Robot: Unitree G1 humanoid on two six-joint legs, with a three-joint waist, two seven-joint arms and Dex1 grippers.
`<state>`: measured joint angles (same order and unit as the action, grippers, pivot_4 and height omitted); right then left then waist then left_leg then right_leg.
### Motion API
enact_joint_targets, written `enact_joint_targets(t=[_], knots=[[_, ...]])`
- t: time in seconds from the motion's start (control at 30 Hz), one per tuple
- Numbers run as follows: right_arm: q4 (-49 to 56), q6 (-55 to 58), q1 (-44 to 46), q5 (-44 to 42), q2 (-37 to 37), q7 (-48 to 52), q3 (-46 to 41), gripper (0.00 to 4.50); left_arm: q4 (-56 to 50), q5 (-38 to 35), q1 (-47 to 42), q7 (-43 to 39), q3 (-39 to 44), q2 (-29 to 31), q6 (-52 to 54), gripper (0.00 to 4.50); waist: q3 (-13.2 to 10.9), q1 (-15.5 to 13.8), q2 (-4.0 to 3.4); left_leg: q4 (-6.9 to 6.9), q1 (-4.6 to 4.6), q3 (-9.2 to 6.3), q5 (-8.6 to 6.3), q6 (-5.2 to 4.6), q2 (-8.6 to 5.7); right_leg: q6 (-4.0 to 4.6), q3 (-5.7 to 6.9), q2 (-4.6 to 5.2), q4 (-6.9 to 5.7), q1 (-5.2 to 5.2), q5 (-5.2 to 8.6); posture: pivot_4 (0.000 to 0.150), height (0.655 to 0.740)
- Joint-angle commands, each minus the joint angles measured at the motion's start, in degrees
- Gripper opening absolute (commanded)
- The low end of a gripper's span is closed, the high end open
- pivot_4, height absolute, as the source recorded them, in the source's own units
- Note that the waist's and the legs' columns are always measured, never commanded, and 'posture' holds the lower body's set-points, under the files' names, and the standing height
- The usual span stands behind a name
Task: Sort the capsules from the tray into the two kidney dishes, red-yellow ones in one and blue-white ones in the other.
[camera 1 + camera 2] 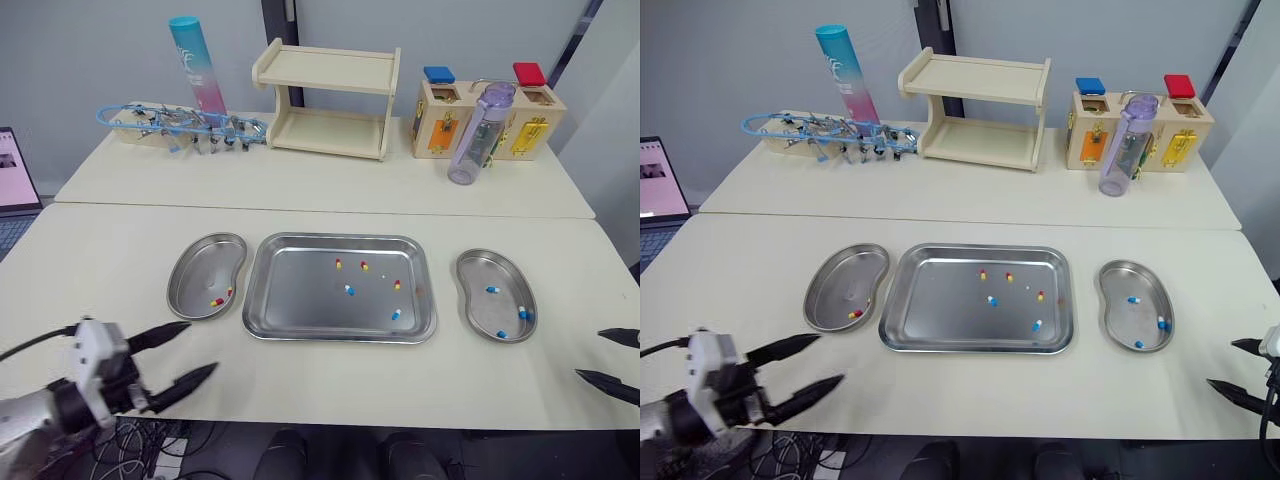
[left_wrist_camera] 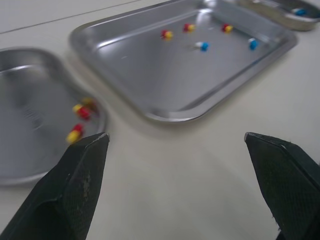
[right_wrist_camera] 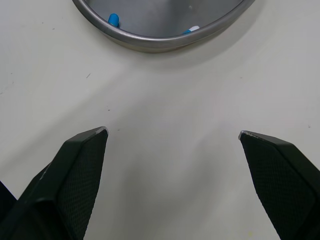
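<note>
The steel tray point(image 1: 300, 305) lies mid-table with three red-yellow capsules point(image 1: 364, 266) and two blue-white capsules point(image 1: 349, 290) in it. Left of it, the left kidney dish point(image 1: 200, 262) holds red-yellow capsules point(image 2: 82, 112) near its front rim. To the right, the right kidney dish point(image 1: 480, 275) holds three blue-white capsules point(image 1: 522, 313). My left gripper point(image 1: 201, 347) hovers open and empty near the front edge, just in front of the left dish. In front of the right dish and a little to its right, my right gripper point(image 1: 589, 354) is open and empty over bare table.
On the back table stand a wooden shelf point(image 1: 330, 100), a pink-blue tube point(image 1: 197, 65), a rack of blue clips point(image 1: 180, 125), a clear water bottle point(image 1: 480, 135) and a wooden lock box point(image 1: 530, 120). A laptop point(image 1: 15, 185) sits at the far left.
</note>
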<state>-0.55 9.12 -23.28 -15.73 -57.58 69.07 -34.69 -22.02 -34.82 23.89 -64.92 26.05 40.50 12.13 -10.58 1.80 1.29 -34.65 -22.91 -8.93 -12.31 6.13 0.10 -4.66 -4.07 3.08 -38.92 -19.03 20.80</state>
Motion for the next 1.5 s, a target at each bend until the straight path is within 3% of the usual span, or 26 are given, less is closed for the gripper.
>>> enact_joint_targets(t=[0.03,0.27,0.43,0.67,0.8,0.87,0.97,1.23,1.5], knots=[[1.17,-1.17,-0.48,0.19,-0.77,0.17,-1.64,4.45,-0.02,0.76,-3.67,-0.68,-3.87,-1.35,-3.02,4.50,0.01,-0.01,-0.04,-0.01,0.00,0.01,0.00,0.00,-0.01,-0.01,-0.01,0.00,0.00,0.00,0.00,0.150,0.7400],[4.17,-0.44,-1.13,-0.94,-0.58,-0.23,-3.77,4.45,3.18,3.61,-7.73,-1.25,-12.43,-5.53,-7.66,4.50,0.05,0.11,-0.12,-0.04,0.00,0.04,0.00,0.00,-0.03,-0.02,-0.04,0.01,0.00,0.01,-0.01,0.150,0.7400],[15.99,8.17,3.99,-4.99,-2.14,-2.54,-1.32,4.45,5.19,4.99,-7.29,-1.10,-14.31,-7.52,-11.20,4.50,0.09,0.28,-0.20,-0.06,0.02,0.02,0.00,-0.01,-0.01,-0.02,-0.03,-0.01,-0.04,0.01,-0.01,0.150,0.7400],[30.91,26.81,22.72,-11.66,0.27,-14.39,16.15,4.45,7.72,6.21,-7.72,0.41,-15.22,-9.41,-14.10,4.50,0.07,0.02,-0.12,-0.11,-0.01,-0.05,0.00,0.00,-0.01,-0.03,0.01,-0.02,-0.04,0.04,-0.02,0.150,0.7400],[33.63,31.24,33.37,-11.47,6.10,-18.98,29.20,4.45,8.65,6.60,-8.38,0.90,-15.83,-9.61,-15.25,4.50,0.04,-0.12,-0.09,-0.11,-0.09,-0.14,0.00,0.00,-0.06,-0.06,0.05,0.00,-0.02,0.01,-0.04,0.150,0.7400],[33.53,33.52,37.48,-10.24,10.03,-21.34,35.53,4.18,8.23,6.58,-8.71,1.25,-16.16,-9.73,-15.32,4.50,0.04,-0.06,-0.09,-0.10,-0.09,-0.19,0.00,0.00,-0.06,-0.06,0.09,-0.01,-0.03,0.00,-0.05,0.150,0.7400],[30.04,33.00,42.62,-4.23,15.45,-24.69,45.51,3.40,7.31,6.62,-8.60,1.68,-16.53,-9.70,-15.21,4.50,0.05,0.03,-0.09,-0.10,-0.07,-0.21,0.01,0.00,-0.05,-0.06,0.09,-0.01,-0.06,-0.02,-0.05,0.150,0.7400],[20.26,35.55,51.84,4.35,26.70,-30.86,57.64,3.40,7.68,7.41,-8.69,1.90,-17.90,-9.40,-16.23,4.50,0.05,0.12,-0.10,-0.09,-0.05,-0.25,0.01,0.00,-0.05,-0.05,0.11,-0.02,-0.11,-0.06,-0.05,0.150,0.7400],[12.29,34.75,54.43,8.57,33.42,-33.57,59.70,3.40,8.27,8.28,-8.88,1.99,-18.82,-9.05,-16.80,4.50,0.05,0.15,-0.11,-0.09,-0.04,-0.27,0.01,0.00,-0.06,-0.04,0.12,-0.02,-0.14,-0.08,-0.05,0.150,0.7400]])
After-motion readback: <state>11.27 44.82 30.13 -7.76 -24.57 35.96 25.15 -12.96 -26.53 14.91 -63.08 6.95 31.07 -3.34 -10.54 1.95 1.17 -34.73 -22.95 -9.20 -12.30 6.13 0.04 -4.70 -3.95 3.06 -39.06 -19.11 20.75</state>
